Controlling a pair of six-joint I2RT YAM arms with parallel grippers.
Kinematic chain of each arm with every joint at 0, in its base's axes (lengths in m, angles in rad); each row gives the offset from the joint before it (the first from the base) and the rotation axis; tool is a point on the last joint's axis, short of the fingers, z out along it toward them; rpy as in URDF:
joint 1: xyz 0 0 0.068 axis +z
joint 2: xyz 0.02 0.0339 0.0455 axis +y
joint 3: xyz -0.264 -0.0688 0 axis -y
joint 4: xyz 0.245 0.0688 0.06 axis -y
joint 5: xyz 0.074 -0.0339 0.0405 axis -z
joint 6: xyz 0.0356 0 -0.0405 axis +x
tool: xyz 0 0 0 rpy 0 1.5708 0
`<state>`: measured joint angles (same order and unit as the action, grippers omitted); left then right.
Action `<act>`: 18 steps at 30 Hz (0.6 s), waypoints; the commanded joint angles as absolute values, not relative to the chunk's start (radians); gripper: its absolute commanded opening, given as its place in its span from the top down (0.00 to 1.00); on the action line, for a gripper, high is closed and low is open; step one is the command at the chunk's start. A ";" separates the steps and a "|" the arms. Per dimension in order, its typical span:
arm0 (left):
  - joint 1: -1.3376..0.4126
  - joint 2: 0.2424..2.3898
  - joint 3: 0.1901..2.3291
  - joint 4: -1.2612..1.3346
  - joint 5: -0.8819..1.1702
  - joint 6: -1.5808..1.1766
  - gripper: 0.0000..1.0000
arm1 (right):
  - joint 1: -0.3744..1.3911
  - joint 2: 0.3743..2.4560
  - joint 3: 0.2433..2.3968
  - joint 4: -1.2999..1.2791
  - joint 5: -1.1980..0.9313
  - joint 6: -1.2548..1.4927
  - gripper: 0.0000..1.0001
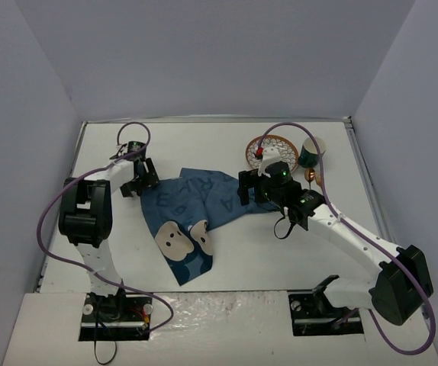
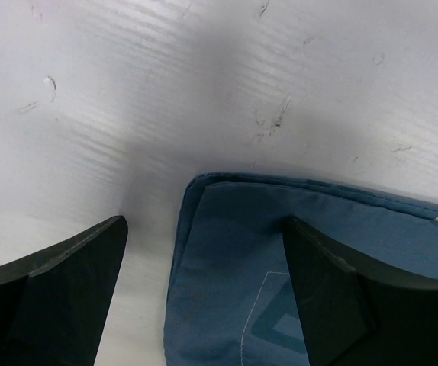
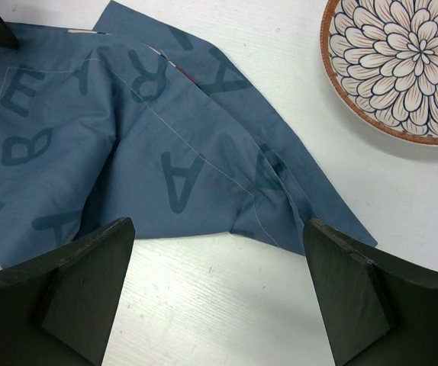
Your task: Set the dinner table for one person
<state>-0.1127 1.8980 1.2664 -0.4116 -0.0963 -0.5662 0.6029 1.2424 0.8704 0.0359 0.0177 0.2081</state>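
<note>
A crumpled blue cloth placemat (image 1: 188,217) with letters and white bear faces lies folded on the white dinner table (image 1: 227,145). My left gripper (image 1: 140,181) is open over the placemat's far left corner (image 2: 227,252), one finger on bare table, the other over the cloth. My right gripper (image 1: 251,187) is open well above the placemat's right edge (image 3: 165,152), with bare table (image 3: 219,305) between its fingers. A flower-patterned plate (image 1: 271,147) with an orange rim lies at the back right, also in the right wrist view (image 3: 402,61).
A green cup (image 1: 310,153) lies beside the plate on the right. A copper spoon (image 1: 309,176) lies just below it, partly hidden by my right arm. White walls enclose the table on three sides.
</note>
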 commanded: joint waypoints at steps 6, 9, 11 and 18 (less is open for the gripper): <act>-0.122 2.001 1.314 -0.434 -0.075 -0.554 0.55 | 0.595 1.188 0.856 0.100 0.021 0.218 0.11; -0.124 2.010 1.323 -0.434 -0.083 -0.547 0.78 | 0.595 1.181 0.853 0.100 0.023 0.221 0.11; -0.124 2.017 1.334 -0.448 -0.085 -0.538 0.90 | 0.596 1.180 0.850 0.100 0.023 0.223 0.11; -0.125 1.903 1.373 -0.569 -0.153 -0.489 1.00 | 0.595 1.216 0.873 0.098 0.038 0.247 0.12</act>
